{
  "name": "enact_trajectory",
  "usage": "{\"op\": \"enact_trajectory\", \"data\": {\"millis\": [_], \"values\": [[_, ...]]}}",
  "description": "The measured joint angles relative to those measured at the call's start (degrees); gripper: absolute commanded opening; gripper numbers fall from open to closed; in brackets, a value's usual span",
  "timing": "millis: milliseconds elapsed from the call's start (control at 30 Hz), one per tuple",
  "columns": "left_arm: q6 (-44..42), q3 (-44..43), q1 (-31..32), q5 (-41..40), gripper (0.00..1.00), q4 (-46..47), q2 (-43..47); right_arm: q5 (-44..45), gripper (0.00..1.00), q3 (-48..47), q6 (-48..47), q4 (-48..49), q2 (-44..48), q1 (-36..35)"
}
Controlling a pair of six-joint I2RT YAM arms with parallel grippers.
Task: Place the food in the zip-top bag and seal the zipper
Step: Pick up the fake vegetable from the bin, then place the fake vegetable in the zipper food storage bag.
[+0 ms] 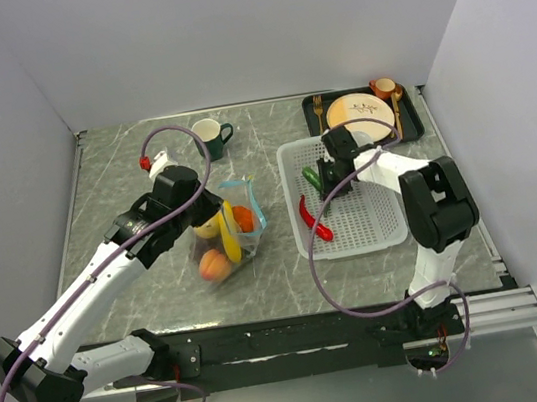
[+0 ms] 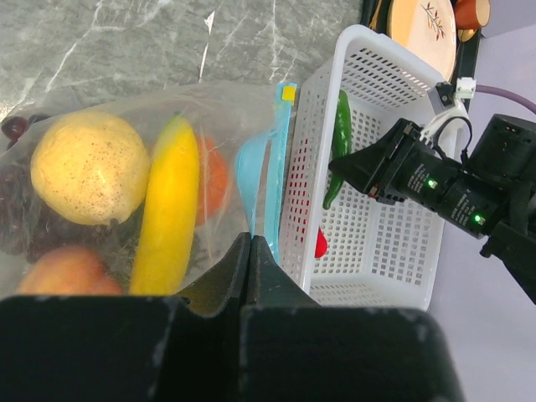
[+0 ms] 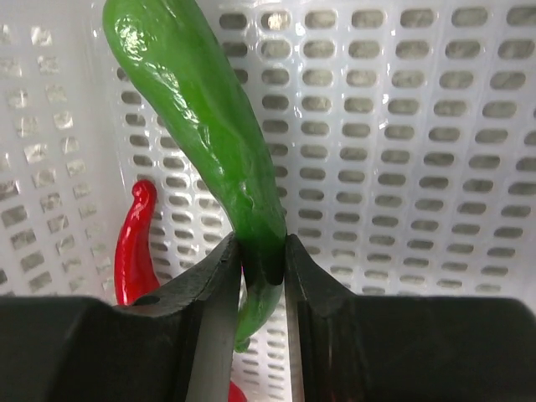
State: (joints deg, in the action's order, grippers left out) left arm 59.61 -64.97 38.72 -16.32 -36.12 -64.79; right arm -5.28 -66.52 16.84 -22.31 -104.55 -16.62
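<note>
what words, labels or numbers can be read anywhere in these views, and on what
No text can be read in any view.
The clear plastic zip-top bag, its teal zipper strip, the white plastic mesh basket and the dark green mug bear no print.
The round cream plate shows only a small brown sprig motif, no letters.
</note>
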Motion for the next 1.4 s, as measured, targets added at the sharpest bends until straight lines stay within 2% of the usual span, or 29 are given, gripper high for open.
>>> {"op": "enact_trajectory", "data": {"millis": [167,400,633,967,1400], "values": [[0.02,0.0,0.0,0.0,0.01,0.07,0.02,-0.15,0.17,2.16,0.02,-0.83,4.66,0.0],[-0.24,0.0,0.0,0.37,0.01,0.63,-0.44,-1.01,0.15,4.31,0.7,-3.08,19.04,-0.85],[-0.42,0.0,0.0,1.42,0.01,1.49,-1.51,-4.68,0.15,4.24,1.51,-5.86,28.98,-5.95],[-1.6,-1.05,0.0,3.69,0.01,2.05,-2.47,-7.67,0.14,-0.92,1.4,-11.67,23.12,-20.63],[-5.33,-3.89,0.63,10.78,0.01,2.84,-6.88,-8.26,0.15,-10.47,-2.05,-19.3,16.5,-24.79]]}}
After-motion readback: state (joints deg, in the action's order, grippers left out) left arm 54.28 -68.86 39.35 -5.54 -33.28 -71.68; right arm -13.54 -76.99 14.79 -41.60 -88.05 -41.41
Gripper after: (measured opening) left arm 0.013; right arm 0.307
